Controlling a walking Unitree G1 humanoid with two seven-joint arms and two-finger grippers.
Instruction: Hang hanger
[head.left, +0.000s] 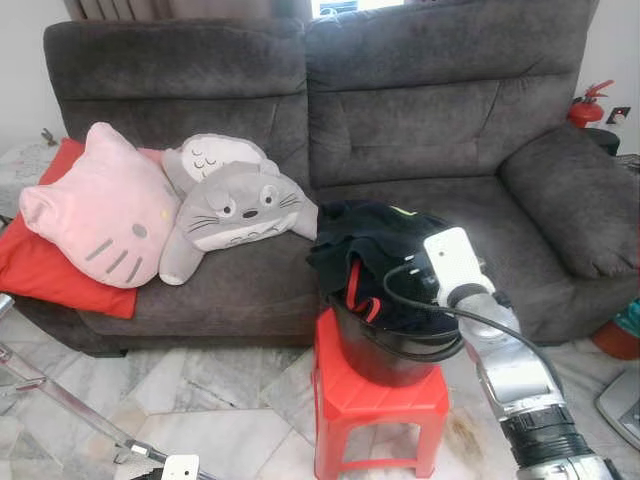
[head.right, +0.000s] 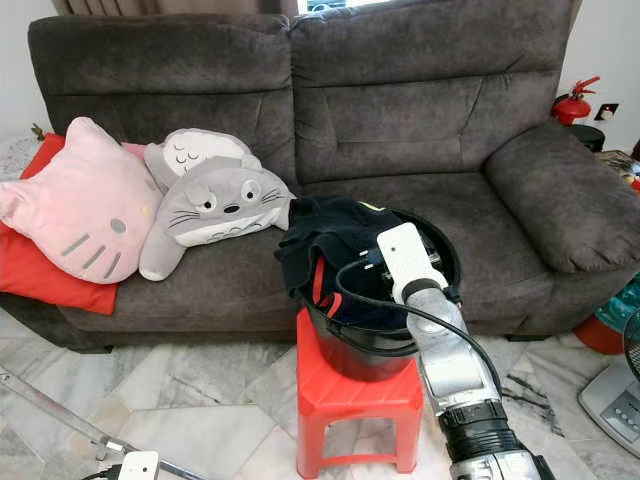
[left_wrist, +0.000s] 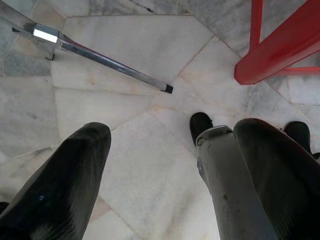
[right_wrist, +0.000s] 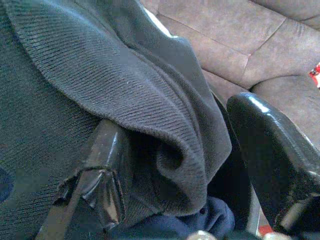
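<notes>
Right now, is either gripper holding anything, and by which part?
Nothing is held yet. The right gripper is open around a fold of the dark knit garment in the bucket; the left gripper is open.

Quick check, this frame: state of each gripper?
Left gripper: open, holding nothing, hanging above the floor.
Right gripper: open, fingers either side of a fold of dark clothing in the bucket.

Grey sofa, cushions (plush), red stool

Right arm outstretched forward, its tool spread apart; left tool low, fingers parted.
</notes>
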